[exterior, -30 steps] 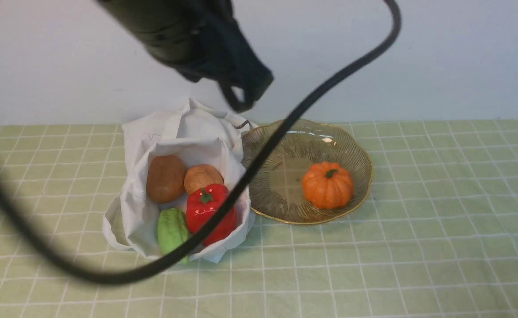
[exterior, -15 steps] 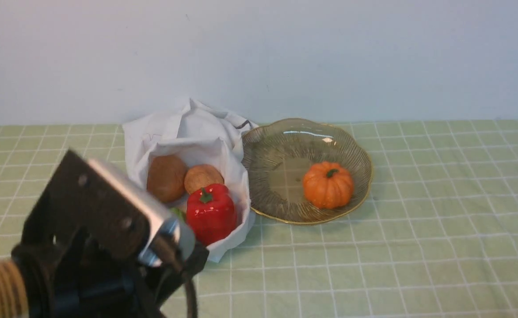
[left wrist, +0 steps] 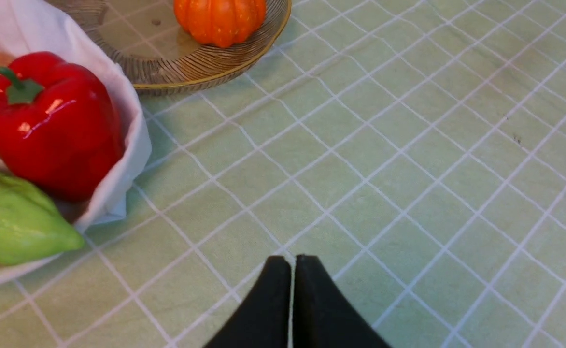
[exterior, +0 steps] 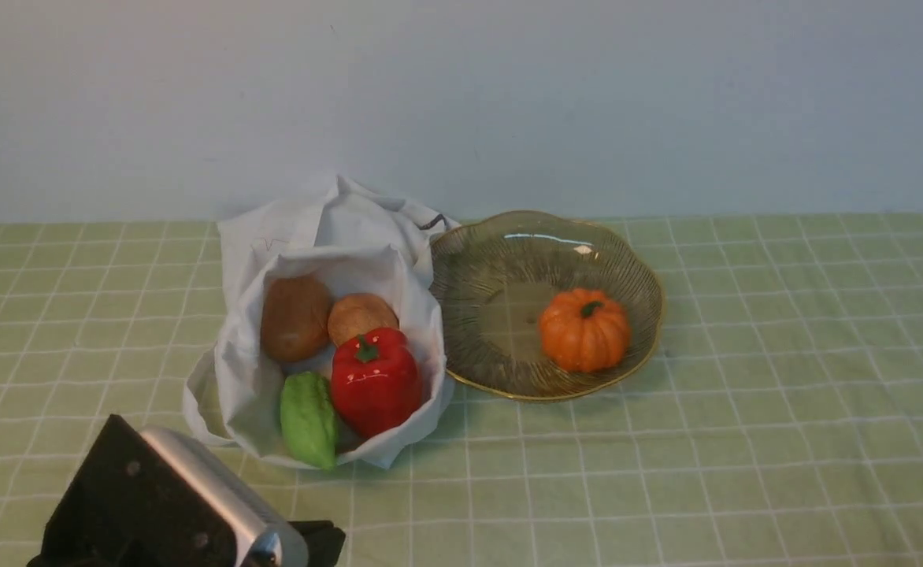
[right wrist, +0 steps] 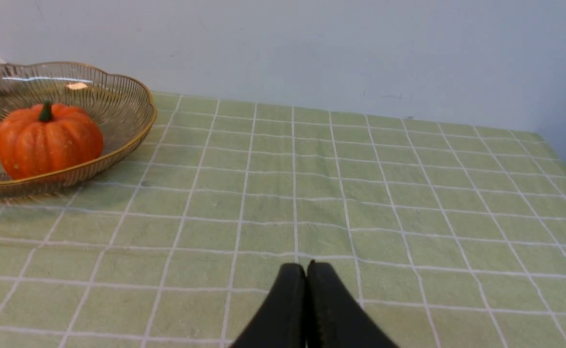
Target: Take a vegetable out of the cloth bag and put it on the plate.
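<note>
Pumpkin (left wrist: pixel 220 19), plate (left wrist: pixel 201 72) cropped in left wrist view.

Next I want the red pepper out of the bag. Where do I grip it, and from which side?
Probably from above, through the open mouth of the cloth bag. Grip the red pepper across its broad glossy body, below the green stem, which looks too small to hold. The green gourd crowds its left side, so place that finger carefully.

Green checked tablecloth (exterior: pixel 745 441): white cloth bag (exterior: pixel 312 228) and amber plate (exterior: pixel 493 276) rest on it, side by side.
</note>
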You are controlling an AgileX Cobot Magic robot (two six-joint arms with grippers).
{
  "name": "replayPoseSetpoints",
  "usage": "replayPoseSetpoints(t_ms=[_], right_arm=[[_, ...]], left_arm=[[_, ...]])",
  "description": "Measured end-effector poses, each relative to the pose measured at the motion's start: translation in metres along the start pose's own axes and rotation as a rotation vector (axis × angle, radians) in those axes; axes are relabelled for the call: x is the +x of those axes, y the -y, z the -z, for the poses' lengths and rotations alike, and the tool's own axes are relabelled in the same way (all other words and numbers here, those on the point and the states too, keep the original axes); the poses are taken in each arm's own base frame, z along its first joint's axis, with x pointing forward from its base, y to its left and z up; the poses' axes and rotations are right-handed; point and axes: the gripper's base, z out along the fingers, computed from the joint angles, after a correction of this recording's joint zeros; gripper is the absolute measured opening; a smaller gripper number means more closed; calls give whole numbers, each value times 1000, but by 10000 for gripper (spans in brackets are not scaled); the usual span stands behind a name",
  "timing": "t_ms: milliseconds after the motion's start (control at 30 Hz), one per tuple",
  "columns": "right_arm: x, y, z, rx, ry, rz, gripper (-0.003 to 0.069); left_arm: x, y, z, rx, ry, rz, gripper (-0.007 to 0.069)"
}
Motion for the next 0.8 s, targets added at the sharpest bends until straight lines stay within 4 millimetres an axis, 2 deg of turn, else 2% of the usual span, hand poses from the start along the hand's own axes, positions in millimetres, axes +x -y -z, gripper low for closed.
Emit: replayPoseSetpoints(t_ms=[200,433,500,600,633,767,800], right_arm=[[0,0,0,0,0,0,-15],[0,0,0,0,0,0,-15],[0,0,0,0,0,0,-15],[0,0,0,0,0,0,-15],[0,0,0,0,0,0,-15],[0,0,0,0,0,0,-15],[0,0,0,0,0,0,-15]], left_arm=[[0,-1,0,-8,0,-38,-5],[6,-10,28,-51,129,-8,-5],[13,-19,42,-112,208,15,-5],[22,-26,51,-181,260,39,-5],[33,-33,59,-259,316,67,-5],[65,-46,64,-433,377,130,-5],[65,-45,64,-433,382,129,-5]])
